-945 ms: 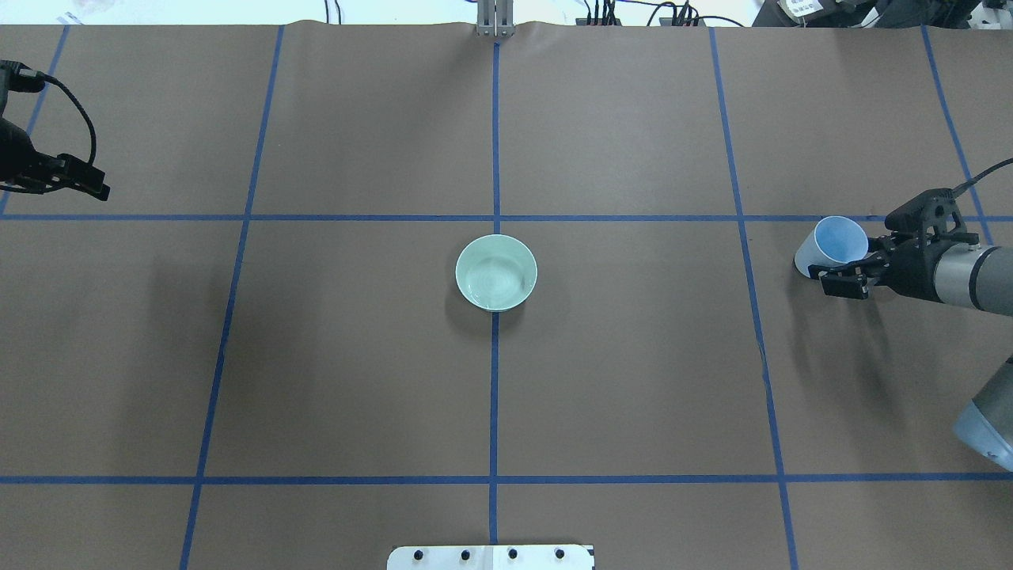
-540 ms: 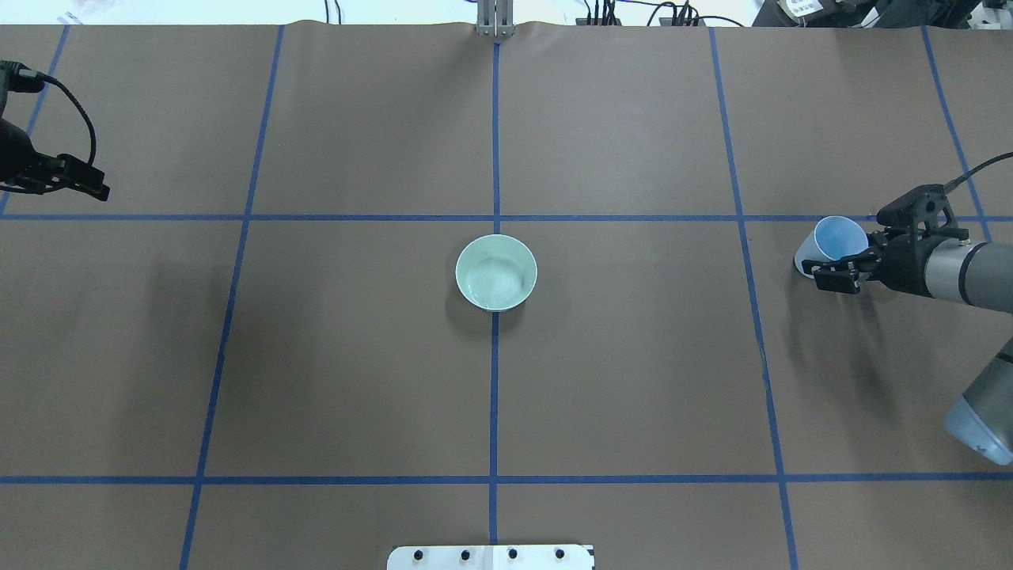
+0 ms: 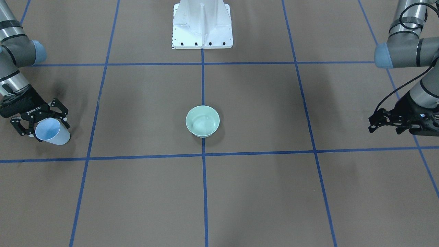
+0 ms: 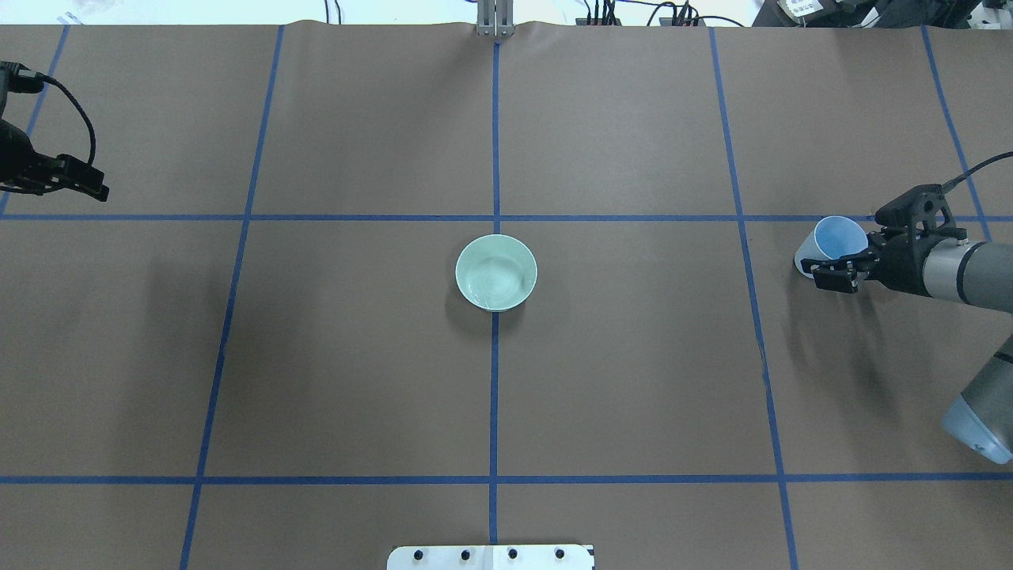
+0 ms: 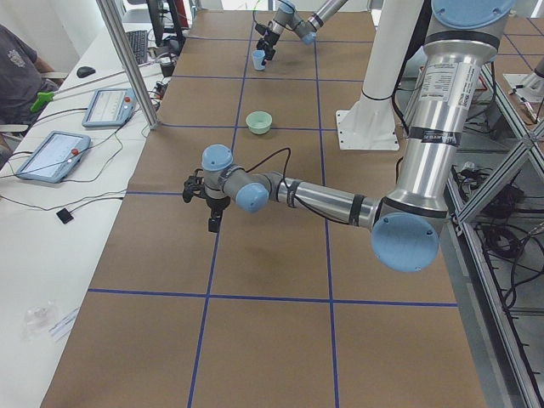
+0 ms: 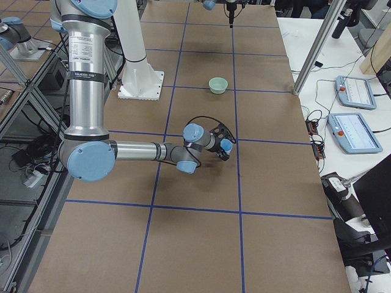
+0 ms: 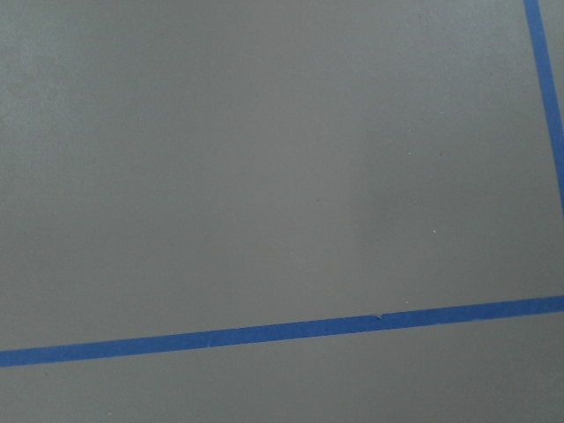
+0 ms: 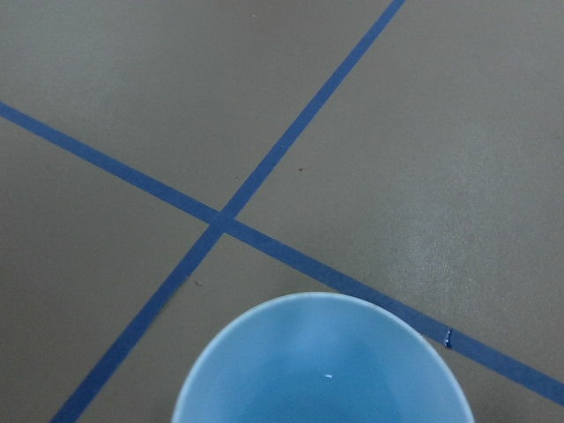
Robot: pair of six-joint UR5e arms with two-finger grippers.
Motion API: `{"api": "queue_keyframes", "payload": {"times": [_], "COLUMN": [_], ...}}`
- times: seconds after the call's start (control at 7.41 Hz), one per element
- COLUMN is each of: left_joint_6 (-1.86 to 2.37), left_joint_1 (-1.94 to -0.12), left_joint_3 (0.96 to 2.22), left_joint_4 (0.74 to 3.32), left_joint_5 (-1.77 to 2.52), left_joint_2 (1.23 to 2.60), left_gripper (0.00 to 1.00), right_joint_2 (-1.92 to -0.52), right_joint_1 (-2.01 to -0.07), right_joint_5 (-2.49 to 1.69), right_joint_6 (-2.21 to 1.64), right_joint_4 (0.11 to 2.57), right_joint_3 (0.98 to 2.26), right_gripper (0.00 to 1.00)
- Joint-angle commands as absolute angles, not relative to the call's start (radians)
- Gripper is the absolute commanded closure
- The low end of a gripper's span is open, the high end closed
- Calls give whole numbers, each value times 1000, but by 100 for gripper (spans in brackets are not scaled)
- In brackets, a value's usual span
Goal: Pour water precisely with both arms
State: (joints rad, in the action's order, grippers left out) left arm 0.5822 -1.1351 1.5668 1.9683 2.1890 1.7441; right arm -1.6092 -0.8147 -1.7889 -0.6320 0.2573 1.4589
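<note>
A light blue cup [image 4: 831, 237] stands upright at the table's right side, also in the front view [image 3: 51, 132]. My right gripper [image 4: 839, 257] is open with a finger on each side of the cup [image 3: 48, 128]. In the right wrist view the cup [image 8: 322, 370] fills the bottom edge, and a small white glint of water [image 8: 328, 377] shows inside. A pale green bowl [image 4: 496, 273] sits at the table's centre [image 3: 202, 120]. My left gripper [image 4: 91, 184] is open and empty above the far left of the table [image 3: 372, 126]. The left wrist view shows only brown paper and blue tape.
Brown paper with blue tape grid lines [image 4: 495, 218] covers the table. The white bolted pedestal [image 3: 202, 24] stands at the robot's side. Operator tablets [image 5: 51, 153] and cables lie on a side bench beyond the far edge.
My right gripper has shifted slightly left and toward the far side, further around the cup, which has not moved. The left gripper has barely moved.
</note>
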Motion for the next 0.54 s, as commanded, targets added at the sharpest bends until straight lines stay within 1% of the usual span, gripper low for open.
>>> {"api": "queue_keyframes", "payload": {"times": [0.0,0.14,0.41], "left_joint_6": [583,584,584], "left_joint_1": [-1135,-1135,-1135], "left_joint_3": [1566,1568,1566], "left_joint_4": [1968,1968,1967], "left_joint_5": [2189,2189,2189], "left_joint_2": [1744,1744,1744], "left_gripper": [0,0,0], "right_joint_2": [-1611,-1612,-1614], "right_joint_1": [-816,-818,-828], "right_joint_5": [-1792,-1792,-1792], "right_joint_6": [-632,-630,-629], "right_joint_4": [241,209,207], "right_joint_3": [1462,1463,1492], "right_gripper": [49,64,72]}}
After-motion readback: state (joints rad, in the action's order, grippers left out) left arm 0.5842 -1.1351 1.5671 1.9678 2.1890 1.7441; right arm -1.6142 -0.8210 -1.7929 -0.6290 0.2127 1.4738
